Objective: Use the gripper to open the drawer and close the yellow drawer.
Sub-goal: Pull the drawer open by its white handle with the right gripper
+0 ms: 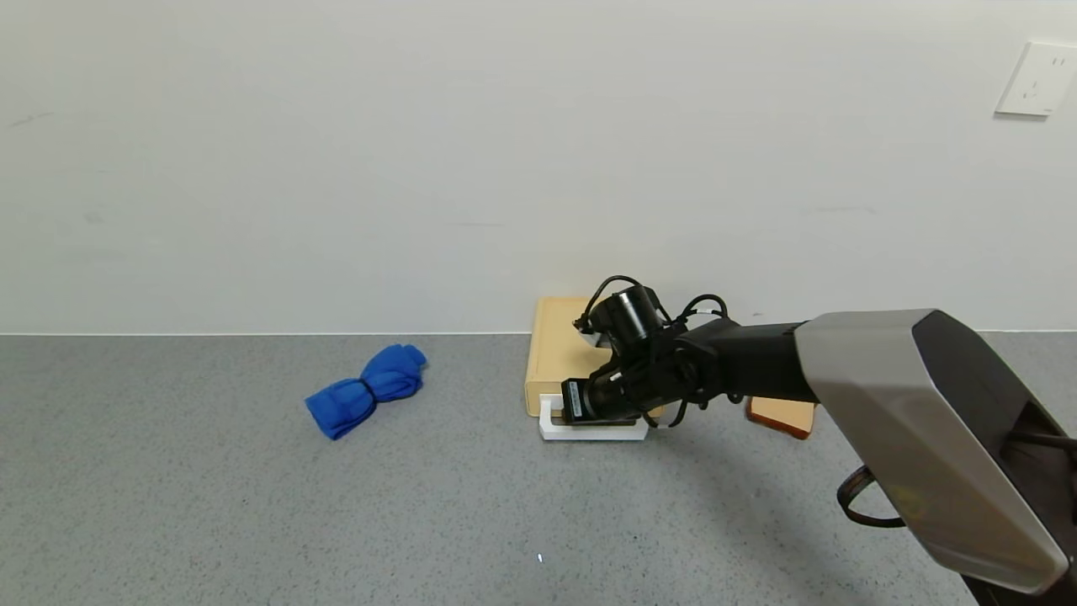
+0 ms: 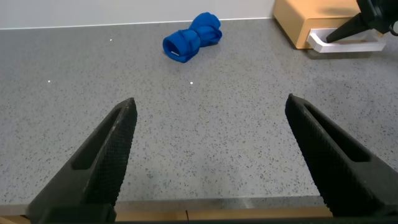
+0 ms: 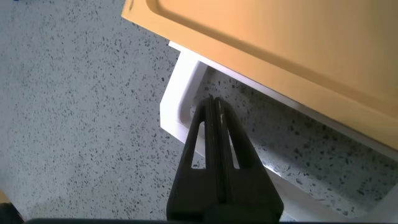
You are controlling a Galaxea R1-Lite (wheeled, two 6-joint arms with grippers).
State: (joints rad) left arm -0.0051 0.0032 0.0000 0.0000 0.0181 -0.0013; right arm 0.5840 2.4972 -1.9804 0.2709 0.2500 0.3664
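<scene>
The pale yellow drawer (image 1: 555,353) lies flat against the back wall, its white loop handle (image 1: 589,431) facing the front. My right gripper (image 1: 574,406) is shut, with nothing between the fingers, and points down at the handle's left end. In the right wrist view the shut gripper (image 3: 211,102) has its tips inside the loop of the handle (image 3: 177,106), just in front of the drawer (image 3: 280,37). My left gripper (image 2: 211,109) is open and empty, well above the table near its front edge. The drawer (image 2: 298,22) shows far off in that view.
A blue folded cloth (image 1: 366,390) lies on the grey table left of the drawer, also in the left wrist view (image 2: 191,38). A tan toast slice (image 1: 782,415) lies right of the drawer, partly behind my right arm. The wall stands right behind the drawer.
</scene>
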